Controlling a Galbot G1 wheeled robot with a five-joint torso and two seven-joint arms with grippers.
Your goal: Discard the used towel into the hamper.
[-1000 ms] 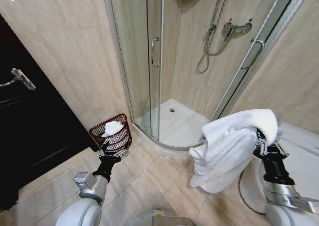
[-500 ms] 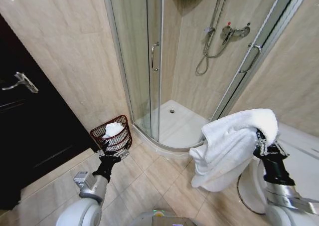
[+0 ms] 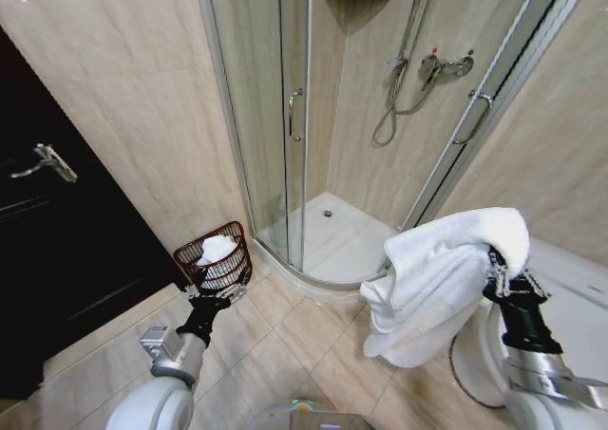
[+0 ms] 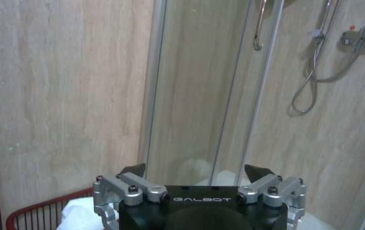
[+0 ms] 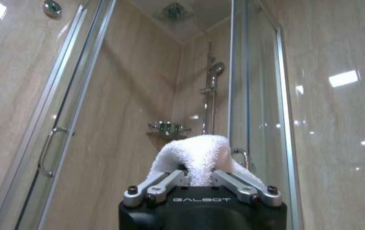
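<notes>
Towel (image 3: pixel 446 278), white and thick, hung pinched in the right gripper (image 3: pixel 494 264), well right of the reddish-brown woven hamper (image 3: pixel 215 262); the open-jawed left gripper (image 3: pixel 211 289) sat nearer the hamper.

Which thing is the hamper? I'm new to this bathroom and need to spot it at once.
Find the glass shower stall at the back, then look down its left edge to the tiled floor. The hamper stands there against the beige wall, between the shower and the dark door. It is a small round reddish-brown slatted basket with something white inside.
</notes>
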